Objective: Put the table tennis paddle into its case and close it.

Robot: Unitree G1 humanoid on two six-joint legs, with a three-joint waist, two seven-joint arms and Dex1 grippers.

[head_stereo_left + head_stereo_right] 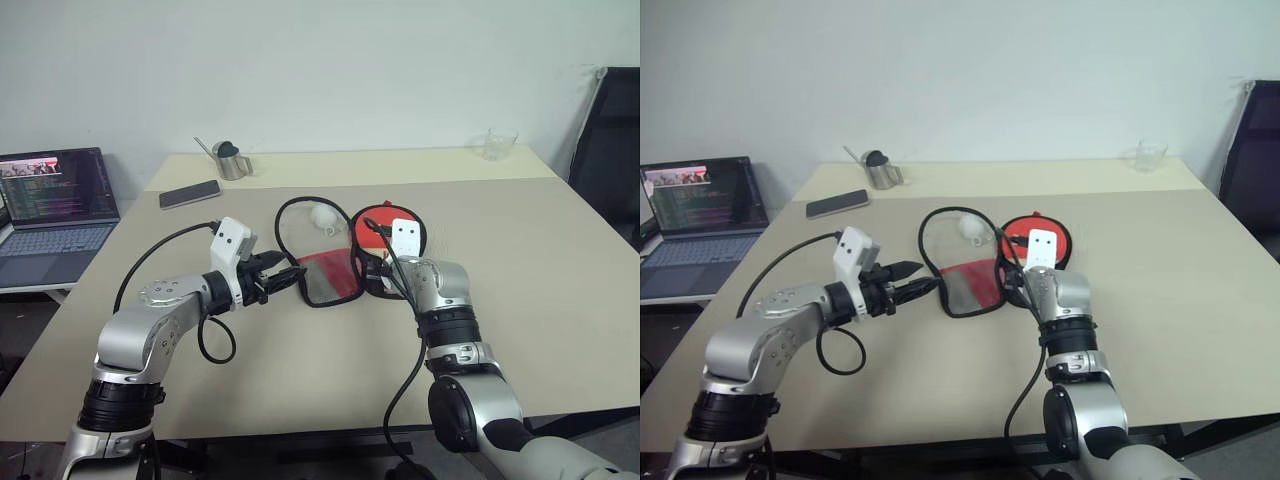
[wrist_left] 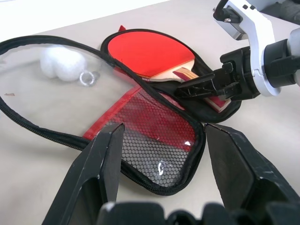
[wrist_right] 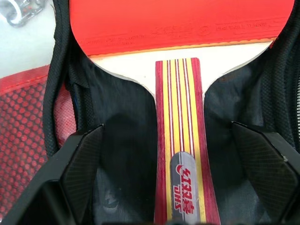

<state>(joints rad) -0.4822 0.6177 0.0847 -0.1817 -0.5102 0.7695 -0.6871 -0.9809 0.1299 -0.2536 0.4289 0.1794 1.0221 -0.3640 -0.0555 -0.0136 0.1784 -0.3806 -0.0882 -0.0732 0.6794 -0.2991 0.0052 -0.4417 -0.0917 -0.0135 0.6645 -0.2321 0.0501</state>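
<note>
The case (image 1: 322, 276) lies unzipped and spread flat on the table, its mesh-pocket flap (image 2: 154, 140) turned out to the left. The table tennis paddle (image 3: 178, 28) rests in the case's black right half, red face up, with its striped wooden handle (image 3: 180, 140) pointing toward me. My right gripper (image 3: 168, 131) is open, one finger on each side of the handle and neither touching it. My left gripper (image 1: 292, 275) is open at the flap's near left edge, and the flap lies just ahead between its fingers (image 2: 105, 154).
A white ball (image 2: 61, 65) and a metal ring (image 2: 87, 77) sit in the flap's clear pocket. A phone (image 1: 190, 194) and a metal jug (image 1: 232, 160) are at the back left, a glass cup (image 1: 499, 144) at the back right. A laptop (image 1: 55, 200) stands beside the table to the left, a black chair (image 1: 610, 150) to the right.
</note>
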